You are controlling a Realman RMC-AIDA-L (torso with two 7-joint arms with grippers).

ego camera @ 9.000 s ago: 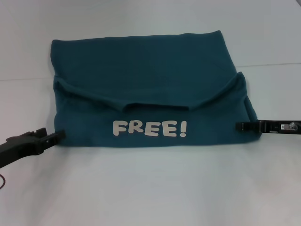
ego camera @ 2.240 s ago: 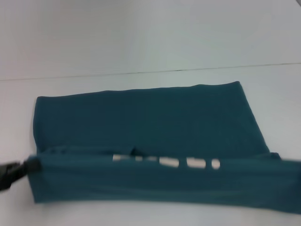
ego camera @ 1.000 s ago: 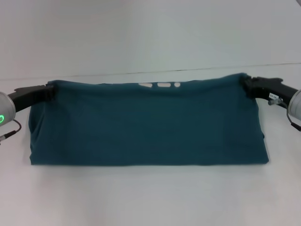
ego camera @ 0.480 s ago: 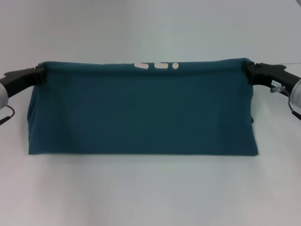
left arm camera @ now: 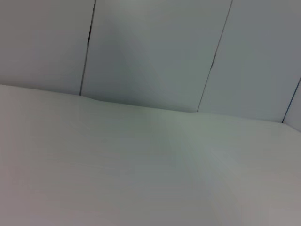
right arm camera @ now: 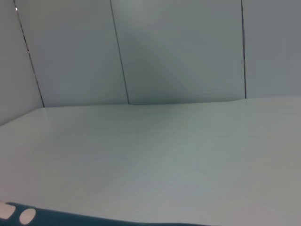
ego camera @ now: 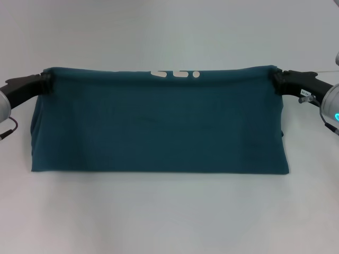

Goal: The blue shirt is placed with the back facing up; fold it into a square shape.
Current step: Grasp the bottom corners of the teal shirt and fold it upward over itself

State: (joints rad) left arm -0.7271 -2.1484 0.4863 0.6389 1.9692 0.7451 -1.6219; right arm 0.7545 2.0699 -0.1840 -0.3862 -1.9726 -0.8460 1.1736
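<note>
Mid-fold, I'd say. The blue shirt point(ego camera: 159, 124) sits centre of the white tabletop point(ego camera: 169, 217) as 1 wide, multi-layer band, plain side toward the camera. Near edge lies flat and straight; far edge is held at both top corners. Left pincer point(ego camera: 46, 82) is clenched on the far-left corner, right pincer point(ego camera: 276, 79) clenched on the far-right corner, cloth stretched between them. A strip of white lettering point(ego camera: 175, 74) peeks over the far edge; the right wrist view catches a sliver of it, the left wrist view shows only bare tabletop and wall panels.

Done so far, judging by the shape: sleeves and sides are tucked in, lengthwise fold is nearly over. Left: lay the far edge down, let go, then likely 1 more cross fold, since the band is much wider than deep, not square.

Count: 1 shirt, 2 pincers, nothing else on the tabletop.
</note>
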